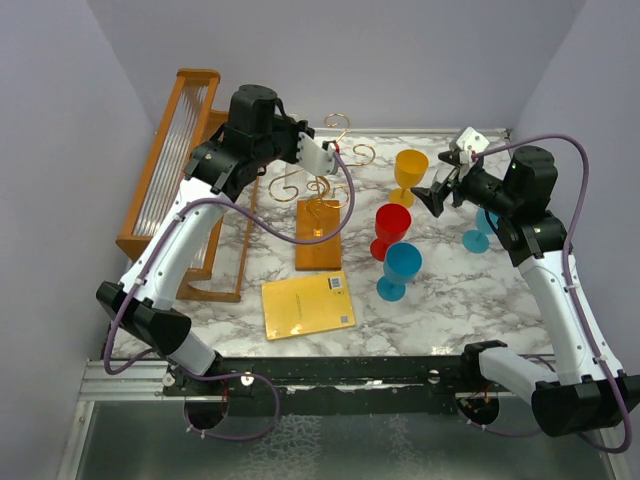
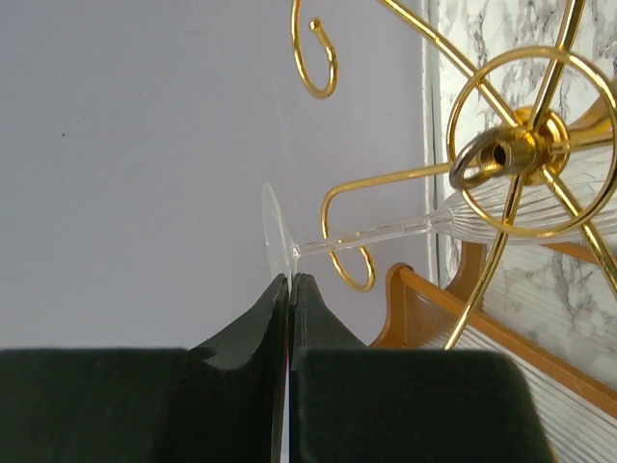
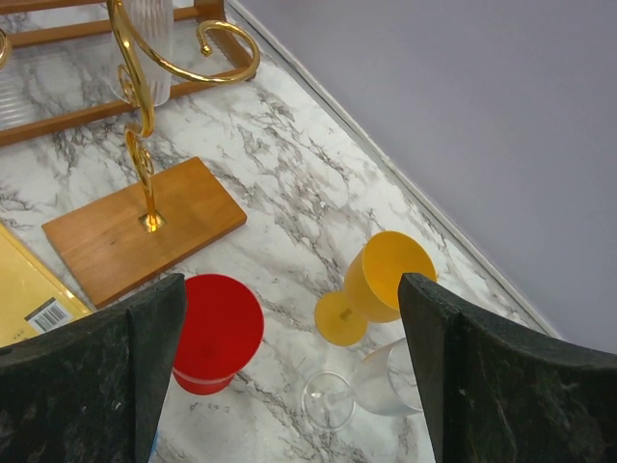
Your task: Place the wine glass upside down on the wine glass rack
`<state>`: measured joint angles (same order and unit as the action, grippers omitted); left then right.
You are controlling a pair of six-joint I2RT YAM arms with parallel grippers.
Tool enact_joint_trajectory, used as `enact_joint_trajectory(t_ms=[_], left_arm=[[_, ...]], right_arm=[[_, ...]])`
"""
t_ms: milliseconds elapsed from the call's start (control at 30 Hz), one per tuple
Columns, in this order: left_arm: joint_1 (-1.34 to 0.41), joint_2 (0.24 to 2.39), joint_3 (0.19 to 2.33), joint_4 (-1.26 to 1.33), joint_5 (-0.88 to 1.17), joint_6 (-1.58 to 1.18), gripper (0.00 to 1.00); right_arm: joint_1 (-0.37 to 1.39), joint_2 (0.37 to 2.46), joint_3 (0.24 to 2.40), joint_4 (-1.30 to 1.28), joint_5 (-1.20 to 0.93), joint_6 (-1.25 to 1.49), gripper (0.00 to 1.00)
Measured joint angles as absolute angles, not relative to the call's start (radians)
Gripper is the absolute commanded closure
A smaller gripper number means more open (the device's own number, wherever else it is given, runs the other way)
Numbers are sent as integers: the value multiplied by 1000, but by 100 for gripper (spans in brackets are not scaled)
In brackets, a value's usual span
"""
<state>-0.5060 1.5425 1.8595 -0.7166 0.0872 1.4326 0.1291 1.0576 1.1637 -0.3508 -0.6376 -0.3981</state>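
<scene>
**Left wrist view.** The left gripper [image 2: 291, 285] is seen at lower centre, its fingers pressed together on the rim of the foot of the wine glass [image 2: 554, 207]. The foot is seen edge-on just above the fingertips. From there the long axis of the glass runs almost level toward the right of the frame. The stem crosses a curled arm of the wine glass rack [image 2: 521, 145], and the ribbed bowl lies behind the rack's ring and hub at right. A gap is visible between the foot and the curl. Whether the stem is threaded inside the curl or only passes in front of it cannot be told from this view.

**Right wrist view.** The bowl is seen at upper left, close beside the gold post, mouth downward. The glass is therefore judged to be already inverted. The right gripper [image 3: 289, 285] is spread wide and holds nothing. It hangs over a red goblet [image 3: 217, 333], a yellow goblet [image 3: 381, 285] and a second clear glass [image 3: 371, 386] on the marble surface [image 3: 318, 193], well apart from the rack.

**Coming move.** The left arm alone is placed to finish. A short travel along the stem axis, toward the bowl, is judged necessary to seat the foot on the curl before release.
</scene>
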Motion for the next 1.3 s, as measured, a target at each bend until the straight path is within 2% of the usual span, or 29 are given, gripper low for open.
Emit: enact_joint_trajectory(t_ms=[800, 1300], left_arm=[[-544, 1625, 1851, -527, -130, 1402, 100], [-544, 1682, 1877, -519, -229, 1328, 100]], right_arm=[[122, 1058, 1160, -343, -643, -398, 9], [122, 1058, 1158, -343, -645, -398, 9]])
